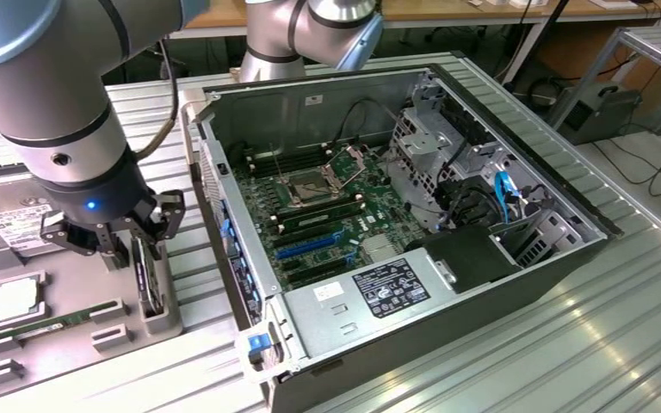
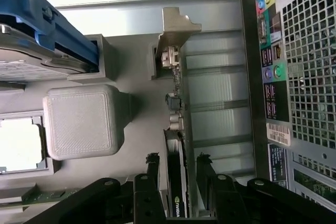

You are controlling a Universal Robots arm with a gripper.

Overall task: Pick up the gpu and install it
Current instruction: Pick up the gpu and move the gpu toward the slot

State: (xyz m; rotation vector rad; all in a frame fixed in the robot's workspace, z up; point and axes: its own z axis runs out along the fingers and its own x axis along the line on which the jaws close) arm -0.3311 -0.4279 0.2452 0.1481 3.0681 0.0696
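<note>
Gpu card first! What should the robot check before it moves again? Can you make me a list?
1. The gripper is open: ok.
2. It straddles the gpu, one side each: ok.
3. The gpu is gripped: not ok, the jaws stand apart from it.
4. The gpu stands on its edge in the grey tray: ok.
5. The computer case has its side open: ok.
6. The gripper is low enough for a firm hold: cannot tell.

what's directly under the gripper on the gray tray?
The gpu, standing on edge in the gray tray, flanked by the fingers of the open gripper. Its bottom edge sits inside the tray's slot, out of sight.
</note>
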